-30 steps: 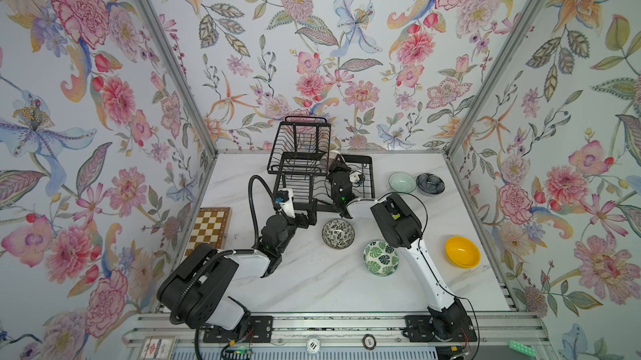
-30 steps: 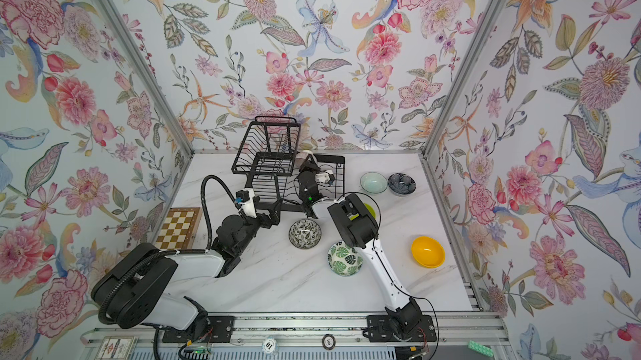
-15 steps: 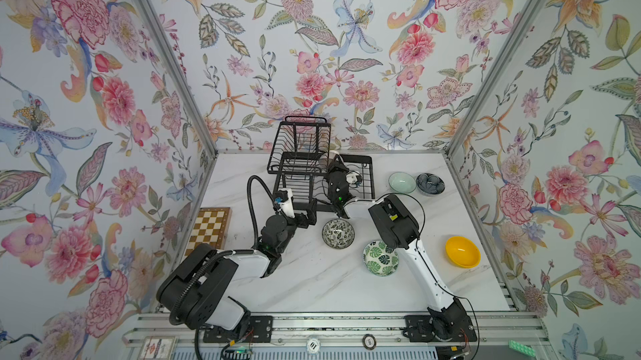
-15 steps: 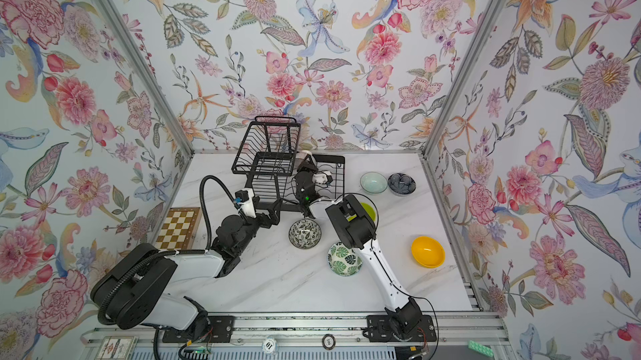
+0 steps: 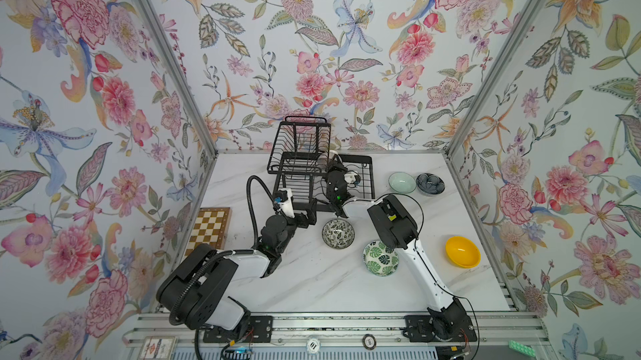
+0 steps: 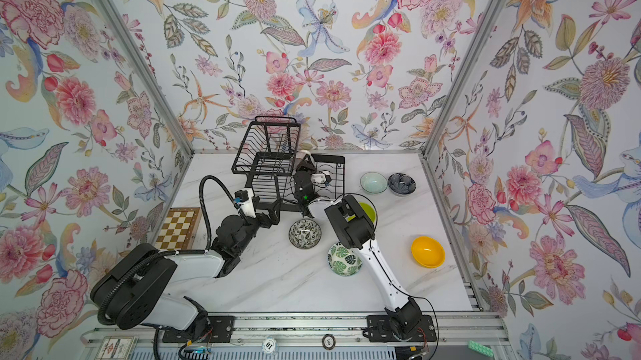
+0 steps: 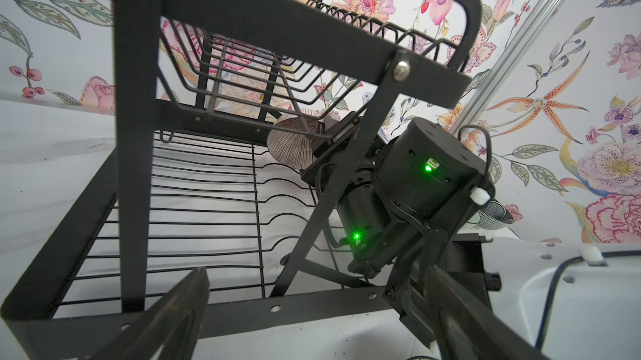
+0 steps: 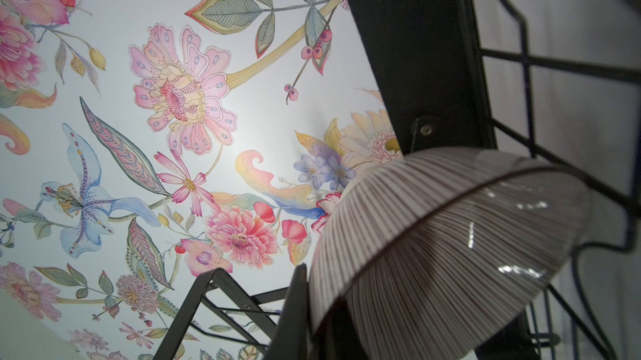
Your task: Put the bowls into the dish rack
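- Since a second ago almost nothing shifts on the left: left gripper stays parked just in front of the dish rack, low by its front bar, jaws spread fully wide, empty.
- Rack itself unmoved at the back of the table; upper basket looks empty.
- Right gripper is clamped tight on the rim of the pink ribbed bowl and has crept only slightly deeper over the lower tray, under the upper basket.
- Meaning, as a guess: first bowl is mid-placement and not let go yet; the slow creep suggests fine lining-up with the slots.
- Bowl pose: round, so no true long axis. It is tipped up toward its edge, with the mouth turned front-left toward the left gripper and the ribbed outside and foot turned away toward the back right. A rack wire crosses it in the right wrist view; contact unclear.
- Other six have not moved and sit mouth-up on the table: black-and-white bowl, green-leaf bowl, lime green bowl half hidden behind the right elbow, pale celadon bowl, dark blue bowl, orange-yellow bowl.
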Controlling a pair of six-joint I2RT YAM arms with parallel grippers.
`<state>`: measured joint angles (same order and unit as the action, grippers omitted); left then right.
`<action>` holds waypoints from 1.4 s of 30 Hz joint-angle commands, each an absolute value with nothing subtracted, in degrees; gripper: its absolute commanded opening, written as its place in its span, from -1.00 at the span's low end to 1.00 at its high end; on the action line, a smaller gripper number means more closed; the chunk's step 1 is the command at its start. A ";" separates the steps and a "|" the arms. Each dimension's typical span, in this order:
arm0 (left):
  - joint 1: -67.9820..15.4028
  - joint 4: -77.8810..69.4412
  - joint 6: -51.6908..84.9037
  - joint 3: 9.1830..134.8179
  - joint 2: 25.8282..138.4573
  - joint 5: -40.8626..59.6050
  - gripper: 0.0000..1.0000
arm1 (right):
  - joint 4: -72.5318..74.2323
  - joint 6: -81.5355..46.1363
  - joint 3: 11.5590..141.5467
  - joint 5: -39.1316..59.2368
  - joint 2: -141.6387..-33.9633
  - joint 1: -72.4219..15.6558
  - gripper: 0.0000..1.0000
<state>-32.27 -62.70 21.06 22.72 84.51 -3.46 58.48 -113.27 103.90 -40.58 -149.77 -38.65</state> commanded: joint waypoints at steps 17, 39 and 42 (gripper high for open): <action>-31.81 -63.81 22.06 21.97 83.85 -4.22 0.97 | 54.46 -115.05 103.71 -37.86 -155.36 -38.49 -0.85; -31.73 -63.75 22.33 22.05 83.99 -4.12 0.98 | 55.59 -115.07 102.78 -37.44 -154.84 -38.11 -0.74; -31.73 -63.63 22.37 22.06 84.02 -4.07 0.98 | 55.56 -114.80 102.34 -37.35 -154.39 -37.94 -0.74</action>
